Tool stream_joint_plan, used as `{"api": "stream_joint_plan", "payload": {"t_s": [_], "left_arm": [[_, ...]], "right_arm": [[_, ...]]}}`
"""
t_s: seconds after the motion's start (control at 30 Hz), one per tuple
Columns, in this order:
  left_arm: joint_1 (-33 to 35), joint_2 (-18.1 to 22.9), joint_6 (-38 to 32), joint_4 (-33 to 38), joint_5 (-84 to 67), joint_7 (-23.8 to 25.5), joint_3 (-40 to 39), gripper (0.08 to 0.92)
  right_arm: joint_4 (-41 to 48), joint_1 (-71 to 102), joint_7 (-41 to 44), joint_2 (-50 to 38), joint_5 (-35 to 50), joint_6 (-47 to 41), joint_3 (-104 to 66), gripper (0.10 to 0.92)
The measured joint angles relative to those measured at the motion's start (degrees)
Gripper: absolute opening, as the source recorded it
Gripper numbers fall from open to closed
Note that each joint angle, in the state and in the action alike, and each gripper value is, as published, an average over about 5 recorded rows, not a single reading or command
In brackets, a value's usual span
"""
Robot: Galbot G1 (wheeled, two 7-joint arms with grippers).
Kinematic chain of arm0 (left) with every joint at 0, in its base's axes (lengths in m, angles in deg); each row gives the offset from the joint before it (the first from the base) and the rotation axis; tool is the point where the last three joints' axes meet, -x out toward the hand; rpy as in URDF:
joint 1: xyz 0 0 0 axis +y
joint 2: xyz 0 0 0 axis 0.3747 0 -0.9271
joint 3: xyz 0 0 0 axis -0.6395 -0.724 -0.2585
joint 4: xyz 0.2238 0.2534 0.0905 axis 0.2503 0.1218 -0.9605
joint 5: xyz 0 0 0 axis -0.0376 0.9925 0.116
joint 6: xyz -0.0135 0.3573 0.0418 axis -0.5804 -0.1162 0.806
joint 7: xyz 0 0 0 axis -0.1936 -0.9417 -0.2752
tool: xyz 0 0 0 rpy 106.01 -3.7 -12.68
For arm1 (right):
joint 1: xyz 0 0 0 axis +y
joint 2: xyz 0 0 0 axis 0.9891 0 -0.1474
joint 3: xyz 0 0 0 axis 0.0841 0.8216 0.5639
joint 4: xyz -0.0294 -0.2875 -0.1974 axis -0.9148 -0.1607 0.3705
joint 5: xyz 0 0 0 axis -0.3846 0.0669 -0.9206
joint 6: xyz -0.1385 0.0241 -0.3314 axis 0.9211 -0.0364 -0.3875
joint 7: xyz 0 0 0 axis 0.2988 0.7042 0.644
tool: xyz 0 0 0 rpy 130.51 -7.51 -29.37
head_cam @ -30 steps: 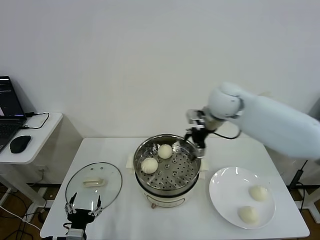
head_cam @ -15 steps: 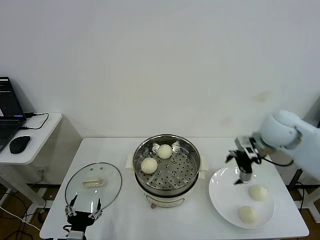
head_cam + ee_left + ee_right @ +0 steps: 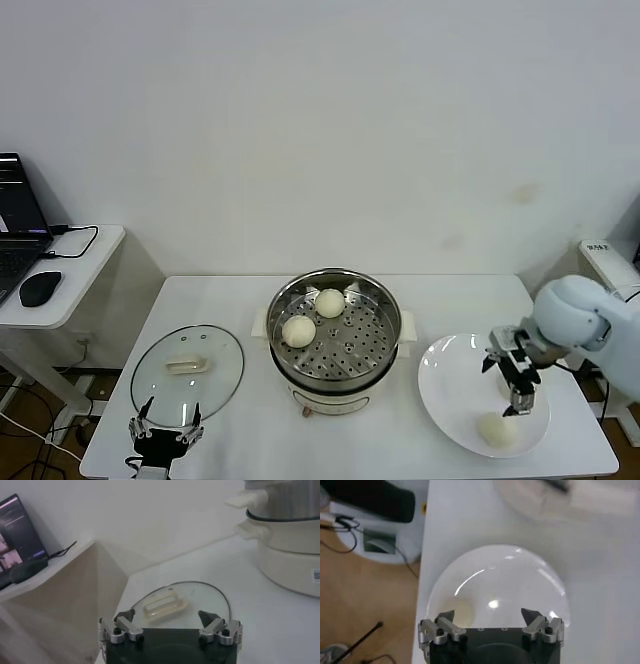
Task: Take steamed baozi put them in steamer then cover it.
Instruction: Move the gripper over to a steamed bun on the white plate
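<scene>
The steamer [image 3: 385,350] stands mid-table with two steamed baozi [image 3: 299,330] [image 3: 330,302] on its perforated tray. My right gripper [image 3: 516,384] hangs open and empty over the white plate [image 3: 450,395]. One baozi [image 3: 496,428] lies on the plate just in front of it. In the right wrist view a baozi [image 3: 458,611] shows next to one fingertip of the right gripper [image 3: 489,614], above the plate [image 3: 520,575]. The glass lid [image 3: 187,365] lies flat left of the steamer. My left gripper [image 3: 165,433] waits open at the table's front edge, with the lid [image 3: 200,597] ahead of the left gripper [image 3: 167,616].
A side table [image 3: 75,285] on the left carries a laptop [image 3: 18,225] and a mouse [image 3: 40,288]. The steamer [image 3: 287,525] has white side handles. Beyond the plate the table's right edge drops to the floor [image 3: 365,605].
My right arm swung from the steamer's far rim across to the plate and came down over it, empty. The left gripper sank slightly.
</scene>
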Motion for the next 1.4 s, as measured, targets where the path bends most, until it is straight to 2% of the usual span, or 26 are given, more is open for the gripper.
{"api": "stream_joint_plan", "payload": {"t_s": [0.57,1.2,1.3,1.4], "left_arm": [[-0.4,0.0,0.0,-1.5,0.7,0.1,0.0,0.823],[-1.0,0.3,0.0,-2.6,1.1,0.1,-0.2,0.823],[-1.1,0.3,0.0,-2.7,1.1,0.1,-0.2,0.823],[-1.2,0.3,0.0,-2.9,1.1,0.1,-0.3,0.823]], "right_arm": [[3.5,12.2,-1.6,2.0,-5.1,0.4,-5.6,0.823],[7.5,14.9,-3.1,4.4,-6.1,0.1,-6.9,0.821],[8.0,14.9,-3.1,4.6,-6.0,0.0,-6.8,0.786],[8.3,14.9,-3.0,4.6,-6.0,0.0,-6.7,0.707]]}}
